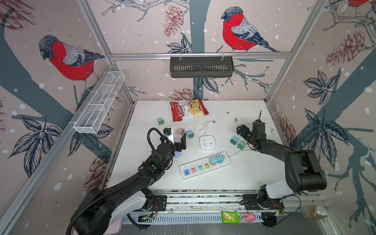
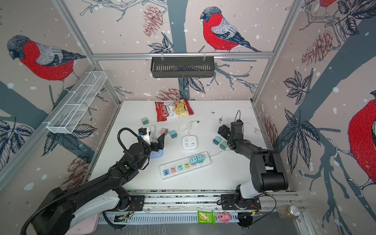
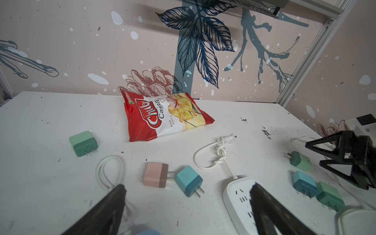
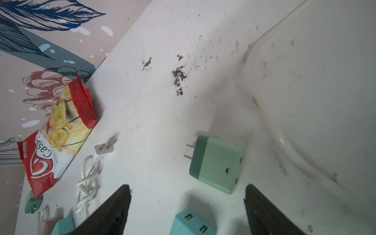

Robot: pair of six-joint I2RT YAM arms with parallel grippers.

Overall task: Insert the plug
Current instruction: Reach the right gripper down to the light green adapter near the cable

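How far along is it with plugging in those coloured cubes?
Done: two teal cube plugs sit in the long white power strip. In hand: nothing; the left gripper and right gripper are open. Left: six lie loose, like the mint-green cube plug.

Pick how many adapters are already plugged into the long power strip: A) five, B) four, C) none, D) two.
D: two teal adapters stand side by side in the long power strip, at the end where its cord leaves. The other adapters lie loose on the table.
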